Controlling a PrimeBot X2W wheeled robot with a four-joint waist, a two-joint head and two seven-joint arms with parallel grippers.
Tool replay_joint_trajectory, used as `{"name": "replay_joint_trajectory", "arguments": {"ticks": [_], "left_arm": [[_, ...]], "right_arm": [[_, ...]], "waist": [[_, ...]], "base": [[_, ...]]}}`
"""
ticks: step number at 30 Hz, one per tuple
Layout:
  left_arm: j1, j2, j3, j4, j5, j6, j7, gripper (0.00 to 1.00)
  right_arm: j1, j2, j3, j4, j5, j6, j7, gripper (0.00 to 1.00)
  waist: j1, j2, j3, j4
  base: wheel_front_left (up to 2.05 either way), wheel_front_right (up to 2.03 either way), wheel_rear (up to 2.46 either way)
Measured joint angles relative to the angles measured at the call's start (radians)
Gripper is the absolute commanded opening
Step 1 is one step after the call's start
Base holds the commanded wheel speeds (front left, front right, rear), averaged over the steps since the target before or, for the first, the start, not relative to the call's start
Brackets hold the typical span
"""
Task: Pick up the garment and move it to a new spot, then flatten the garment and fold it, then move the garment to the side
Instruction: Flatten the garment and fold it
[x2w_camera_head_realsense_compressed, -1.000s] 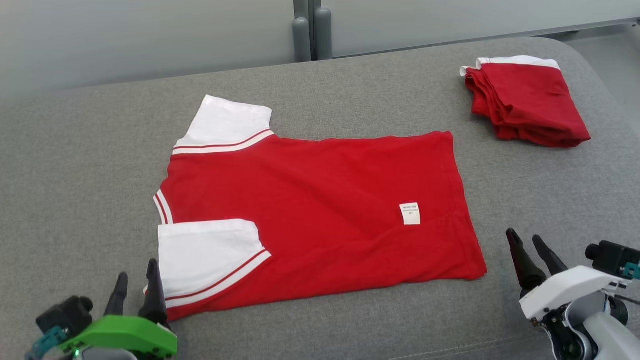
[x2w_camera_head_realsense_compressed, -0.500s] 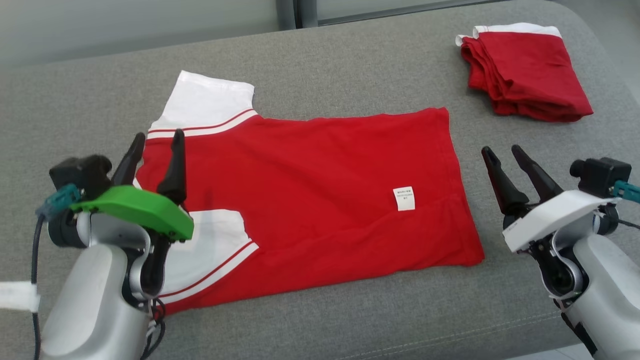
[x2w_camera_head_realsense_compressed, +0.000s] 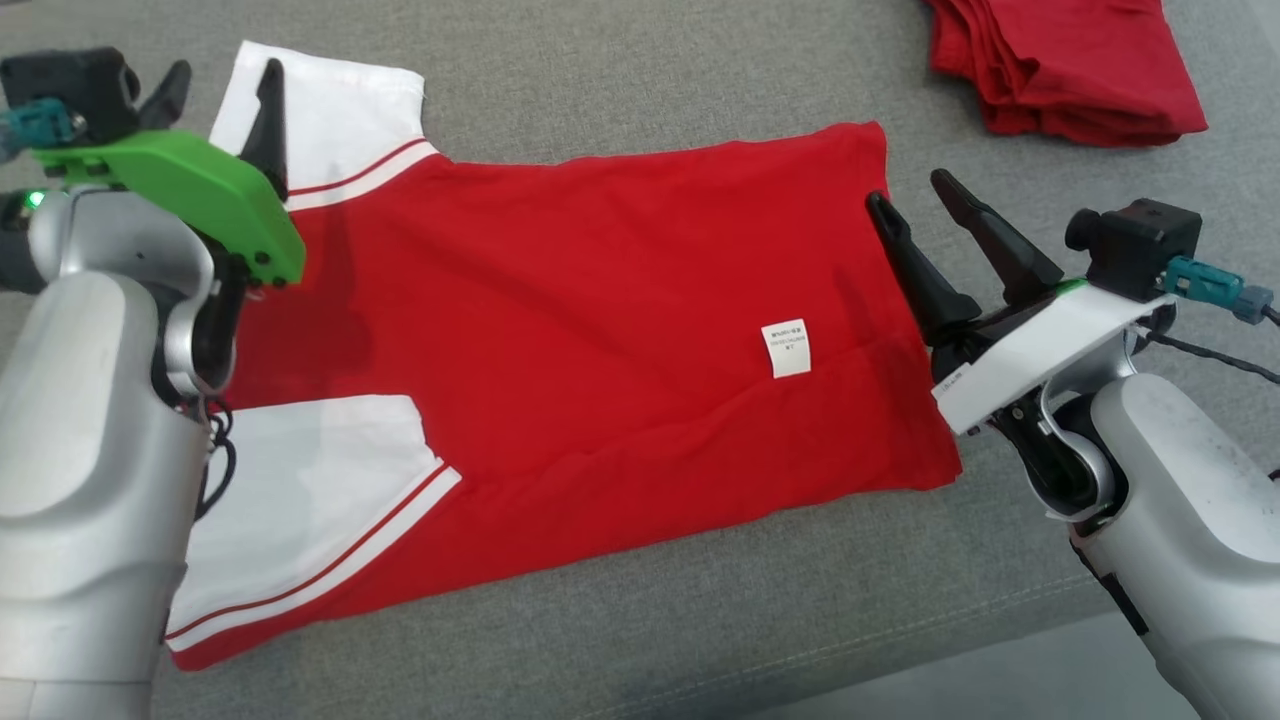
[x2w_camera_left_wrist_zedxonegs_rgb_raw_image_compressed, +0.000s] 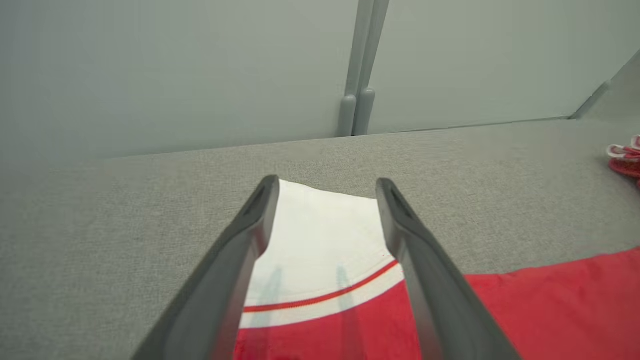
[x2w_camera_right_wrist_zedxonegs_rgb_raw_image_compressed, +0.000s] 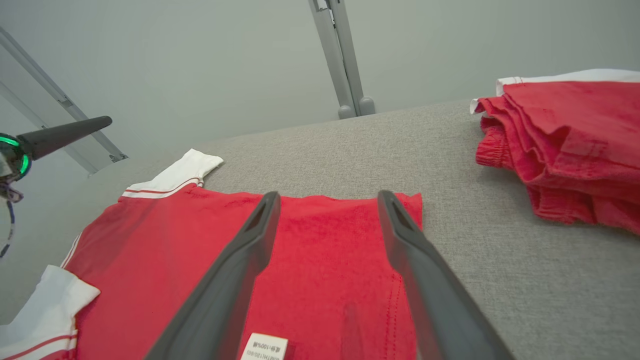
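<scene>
Bright even overhead light, soft faint shadows, no glare, wrist views sharp with wide-angle bending at edges

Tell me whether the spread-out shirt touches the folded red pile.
Apart. The right wrist view shows bare grey cushion between the shirt and the folded pile.

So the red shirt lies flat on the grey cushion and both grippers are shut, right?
Only the grippers are wrong: the left gripper and right gripper are open, jaws apart in both wrist views. The red shirt does lie flat on the grey cushion.
</scene>
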Motion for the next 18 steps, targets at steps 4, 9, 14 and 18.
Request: {"name": "replay_joint_trajectory", "arguments": {"ticks": [4,9,14,18], "left_arm": [[-0.101,0.030,0.015,0.053,0.033,0.009,0.059,1.00],[-0.156,0.051,0.047,0.117,0.048,0.010,0.078,1.00],[-0.187,0.056,0.072,0.175,0.051,0.018,0.083,1.00],[-0.217,0.053,0.087,0.209,0.059,0.018,0.065,1.00]], "right_arm": [[-0.031,0.016,0.014,-0.049,-0.016,0.000,0.005,1.00],[-0.060,0.021,0.020,-0.081,-0.033,0.001,0.005,1.00],[-0.064,0.022,0.016,-0.101,-0.040,0.000,-0.004,1.00],[-0.064,0.021,0.010,-0.105,-0.041,-0.008,-0.014,1.00]], "waist": [[0.0000,0.0000,0.068,-0.030],[0.0001,0.0000,0.132,-0.064],[0.0001,0.0000,0.184,-0.096],[0.0001,0.0000,0.217,-0.116]], "base": [[0.00,0.00,0.00],[0.00,0.00,0.00],[0.00,0.00,0.00],[0.00,0.00,0.00]]}}
